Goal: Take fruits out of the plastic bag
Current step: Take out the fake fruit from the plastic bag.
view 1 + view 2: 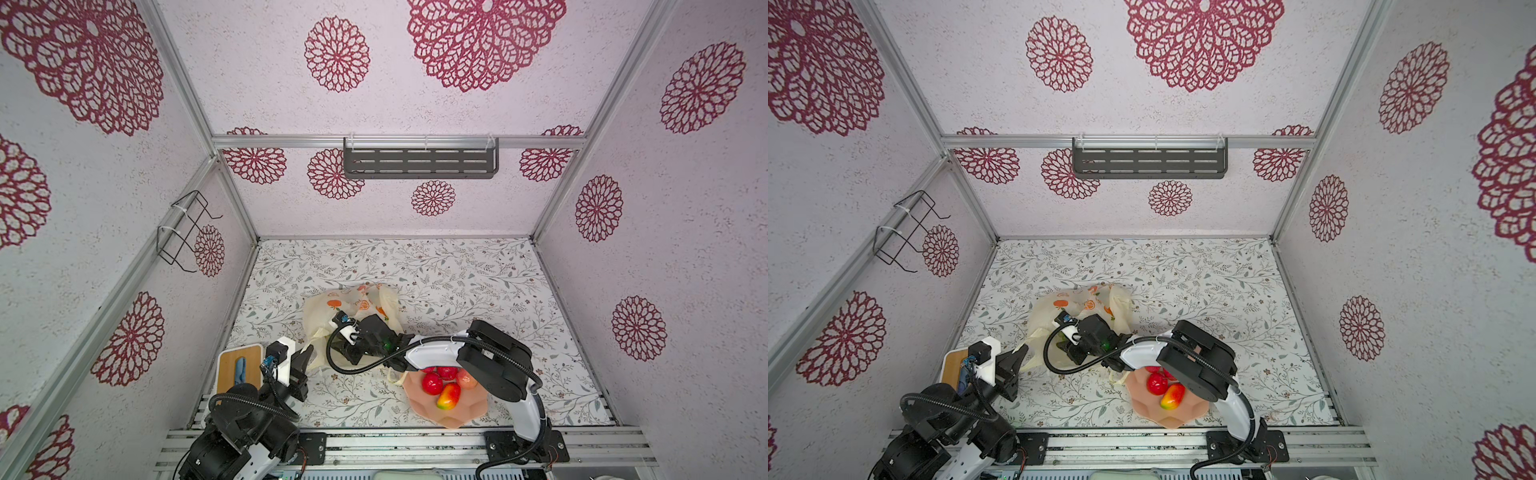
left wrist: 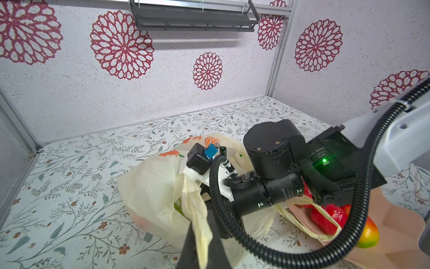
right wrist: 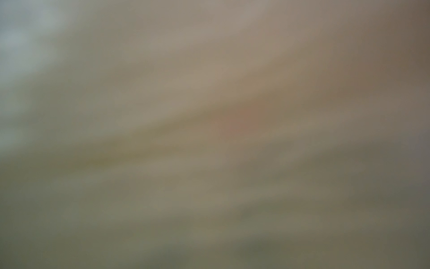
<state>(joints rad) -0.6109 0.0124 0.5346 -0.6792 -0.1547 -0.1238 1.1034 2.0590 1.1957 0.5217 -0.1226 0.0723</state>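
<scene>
Far to the left we saw a box with a wooden lid [image 1: 240, 365] at the table's edge. Just beside it, the left claw [image 1: 308, 353] was clenched on one loop handle [image 2: 197, 209] of the plastic bag [image 1: 320, 311]. In the left wrist view the cream strip sat pinched between its two dark fingers [image 2: 189, 251].

The bag lay crumpled on the flowered table [image 1: 478, 282], left of the middle, with its mouth turned toward the arms. A patch of green [image 2: 178, 206] showed through a fold in it, but we could not tell which fruit that was.

The right claw [image 1: 348, 351] reached into the bag's mouth, where plastic hid its tips. The right wrist view gave only a beige blur, so we could not tell whether it was released or grasping anything.

To the right stood a pink bowl [image 1: 457, 417], with the bag's other handle [image 2: 300, 223] lying over its rim. In it lay at least five fruits: a red apple [image 1: 432, 383], two more red ones [image 1: 447, 372] partly under the right arm, a pinkish peach [image 1: 466, 379] and a red-yellow mango [image 1: 449, 397].
</scene>
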